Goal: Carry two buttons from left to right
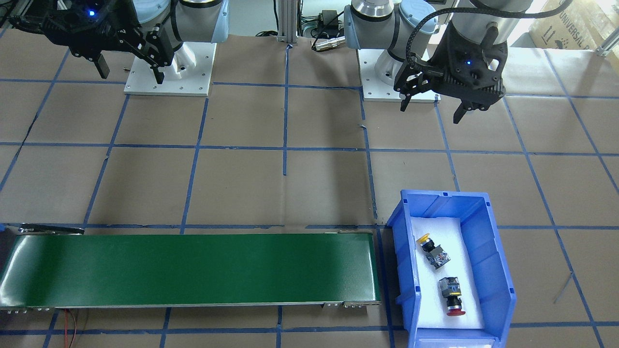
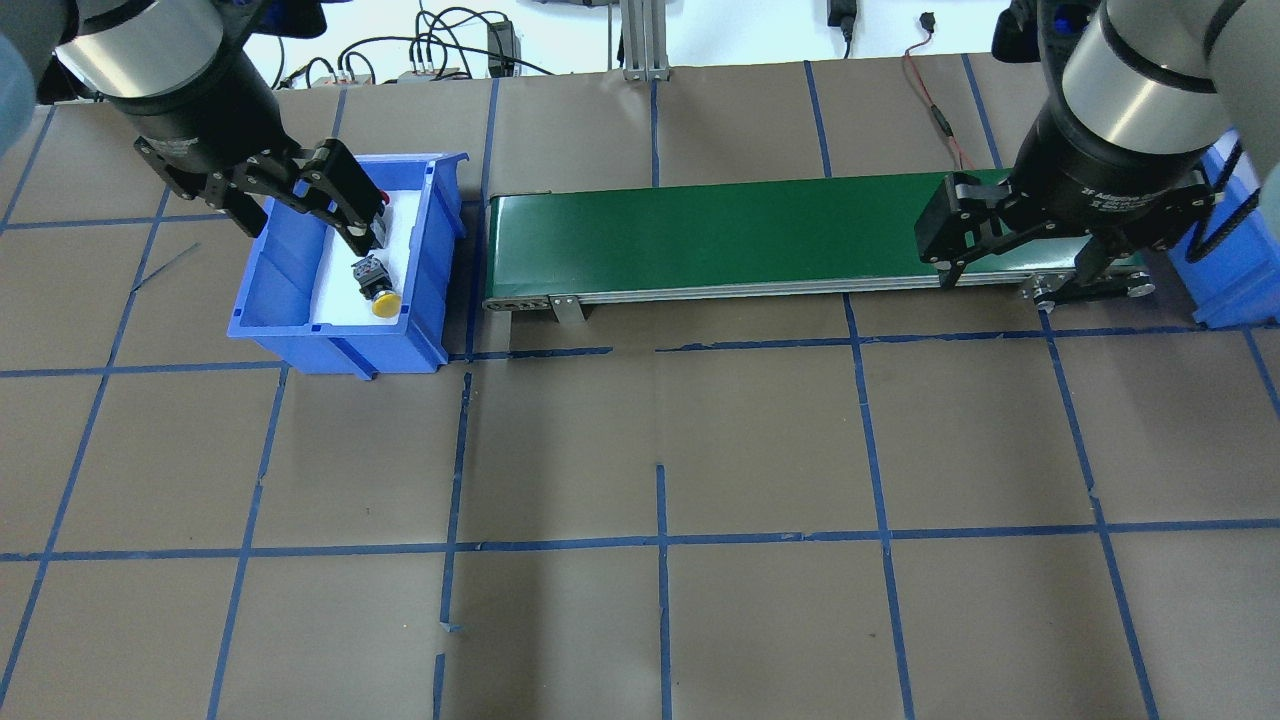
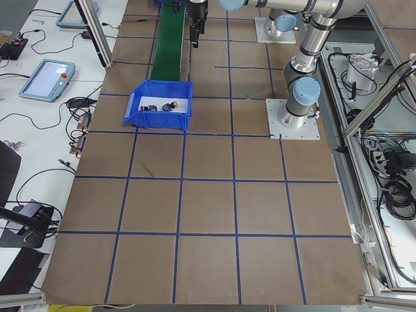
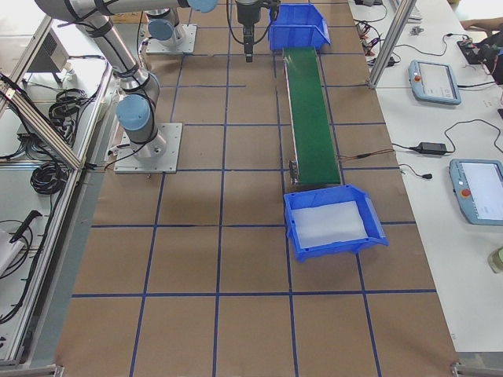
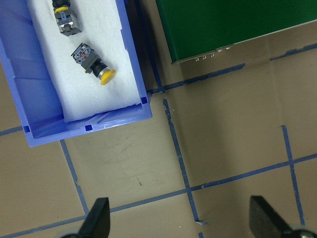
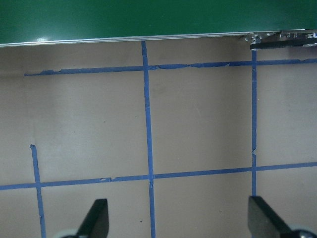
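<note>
Since both buttons lie in the blue bin [image 2: 300, 330] at the tabletop's left end, the left arm is plainly the one to fetch them, and its left gripper [image 2: 305, 215] hangs above that corner released, fingers spread wide and holding nothing. From the left wrist view the gripper sits over bare tabletop on the robot's side of the bin, so the buttons lie ahead of it, away from the robot, and a little off to one side. The yellow-capped button [image 5: 91, 62] is the nearer of the two; it lies on its side on the white liner, long axis diagonal, cap pointing back toward the gripper and the belt. The red-capped button [image 1: 452, 297] lies farther in, just beside it but apart, with its cap aimed away from the robot. I judge the coming move needs a forward reach, a descent and a wrist turn so the fingers close across the yellow one's block body, not along it. Next comes the green conveyor belt [image 2: 720, 235], running rightward from beside the bin. At its far end the right gripper [image 2: 1020, 262] hovers, likewise unclenched and carrying nothing, near a second blue bin [image 2: 1235, 270].
</note>
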{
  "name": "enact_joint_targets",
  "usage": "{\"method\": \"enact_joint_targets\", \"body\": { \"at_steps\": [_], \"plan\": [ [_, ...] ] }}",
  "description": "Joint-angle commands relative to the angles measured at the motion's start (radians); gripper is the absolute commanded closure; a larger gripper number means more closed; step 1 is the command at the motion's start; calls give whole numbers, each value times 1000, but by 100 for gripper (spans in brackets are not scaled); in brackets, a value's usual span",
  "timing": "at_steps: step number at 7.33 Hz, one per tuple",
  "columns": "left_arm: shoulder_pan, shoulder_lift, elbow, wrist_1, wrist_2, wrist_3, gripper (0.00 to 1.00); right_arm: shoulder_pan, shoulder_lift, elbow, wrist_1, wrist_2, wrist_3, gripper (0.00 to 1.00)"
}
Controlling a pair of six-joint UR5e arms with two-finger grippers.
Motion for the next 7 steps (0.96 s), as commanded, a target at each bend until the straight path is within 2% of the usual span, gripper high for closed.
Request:
{"method": "enact_joint_targets", "body": {
  "at_steps": [1, 7],
  "plan": [
    [1, 7, -24, 10, 2, -5, 0, 0, 1, 0, 1, 0, -1, 0],
    [18, -15, -24, 8, 54, 9, 0, 0, 1, 2, 1, 0, 1, 0]
  ]
}}
